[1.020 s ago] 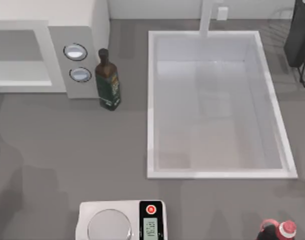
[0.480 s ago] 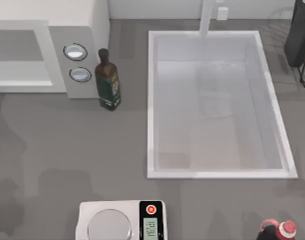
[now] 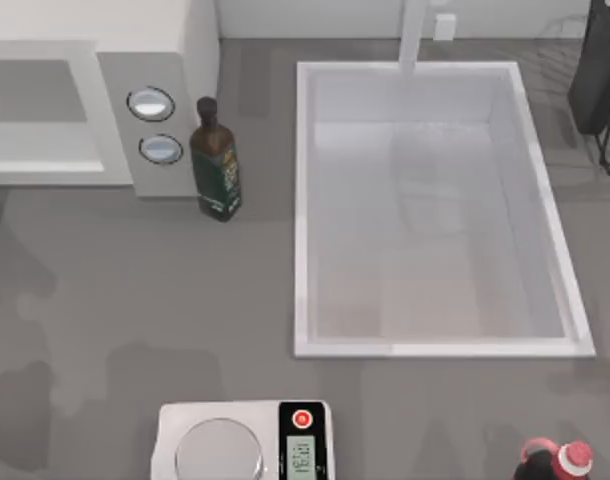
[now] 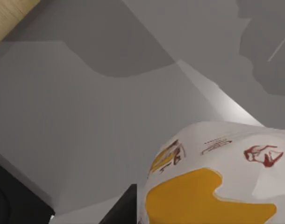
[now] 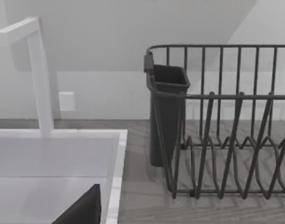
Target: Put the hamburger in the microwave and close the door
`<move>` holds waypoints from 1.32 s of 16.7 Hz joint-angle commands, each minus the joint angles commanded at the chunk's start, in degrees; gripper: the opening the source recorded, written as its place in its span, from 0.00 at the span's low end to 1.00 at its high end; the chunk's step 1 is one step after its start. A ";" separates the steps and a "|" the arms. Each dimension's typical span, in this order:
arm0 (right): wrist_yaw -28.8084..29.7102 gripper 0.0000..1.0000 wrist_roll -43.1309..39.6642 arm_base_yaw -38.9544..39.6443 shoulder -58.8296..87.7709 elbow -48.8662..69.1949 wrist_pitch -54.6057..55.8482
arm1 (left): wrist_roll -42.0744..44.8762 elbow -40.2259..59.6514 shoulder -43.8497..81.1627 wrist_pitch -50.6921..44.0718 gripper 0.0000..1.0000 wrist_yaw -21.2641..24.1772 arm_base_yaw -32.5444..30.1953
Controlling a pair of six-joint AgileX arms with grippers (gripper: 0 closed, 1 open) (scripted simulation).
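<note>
while the microwave (image 3: 95,110) sits at ten o'clock on the table, its grey cavity exposed to take food, the left wrist view has the hamburger (image 4: 217,182) close against the camera, a rounded lump in smooth white printed wrap with a yellow patch, seemingly carried; whether the left fingers clamp it i cannot tell.

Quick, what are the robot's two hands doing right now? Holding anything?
Left gripper: close against the hamburger, grip cannot be told.
Right gripper: near the dish rack, cannot be told.
</note>
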 joint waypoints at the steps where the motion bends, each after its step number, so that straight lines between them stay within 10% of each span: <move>1: 0.00 1.00 0.00 0.00 0.00 0.00 0.00 | -0.23 0.03 0.10 0.55 0.00 0.03 -0.06; 8: 0.00 1.00 0.00 0.00 0.00 0.00 0.00 | -8.10 -0.57 4.09 20.68 0.00 1.58 -2.22; 22: 0.00 1.00 0.00 0.00 0.00 0.00 0.00 | -42.79 -12.06 29.09 98.68 0.00 10.21 -3.04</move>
